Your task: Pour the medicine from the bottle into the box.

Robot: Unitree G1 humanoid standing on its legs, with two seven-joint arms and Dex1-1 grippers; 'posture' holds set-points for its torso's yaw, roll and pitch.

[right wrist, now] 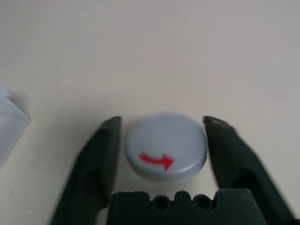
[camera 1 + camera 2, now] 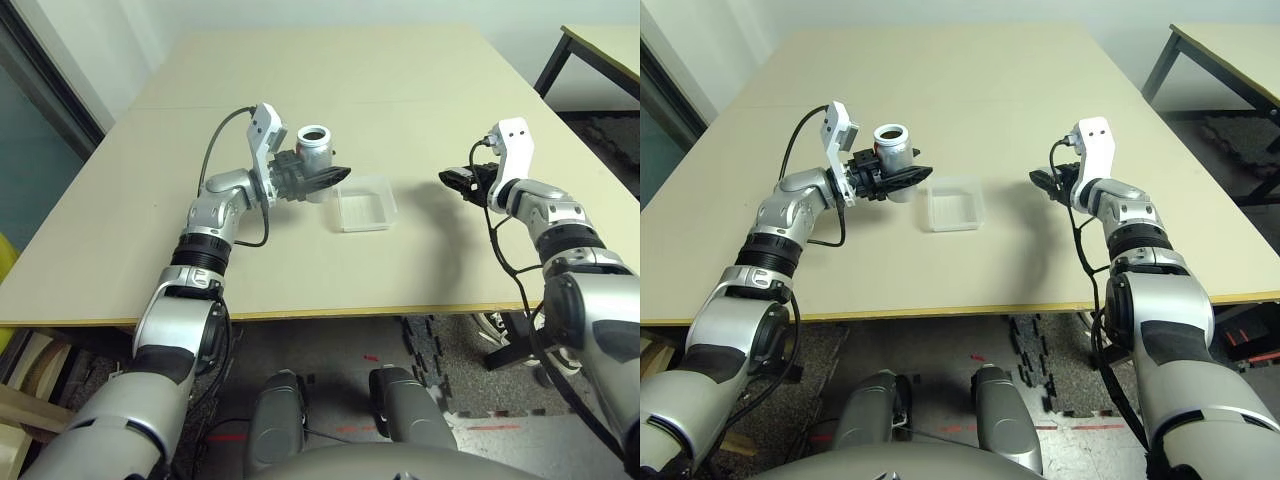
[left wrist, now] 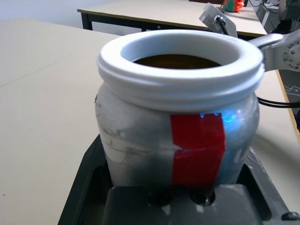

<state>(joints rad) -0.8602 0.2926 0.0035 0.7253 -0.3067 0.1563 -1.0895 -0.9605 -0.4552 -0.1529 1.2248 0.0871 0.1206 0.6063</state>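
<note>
- The bottle (image 2: 314, 152) is held upright in the left tool (image 2: 322, 180), whose two black fingers are pressed against its lower body; it is carried clear of the desk (image 2: 400, 80).
- The bottle's mouth is uncapped, and a white threaded rim is seen in the left wrist view, with a dark brownish interior below it. Individual pills cannot be made out.
- A red stripe (image 3: 196, 147) is seen running down the silvery side of the bottle, facing the left wrist camera.
- The box (image 2: 363, 205) is found lying flat on the desk, just beside the held bottle on the robot's right, and apart from both tools. Its contents cannot be told.
- The right tool (image 1: 161, 154) is seen low over the desk, well to the right of the box, pointing towards it.
- A small round white cap (image 1: 166, 147) with a red arrow mark is seen between the right tool's fingers. The fingers are about a cap's width apart, one against each side of the cap.
- Whether the cap rests on the desk cannot be told for certain.
</note>
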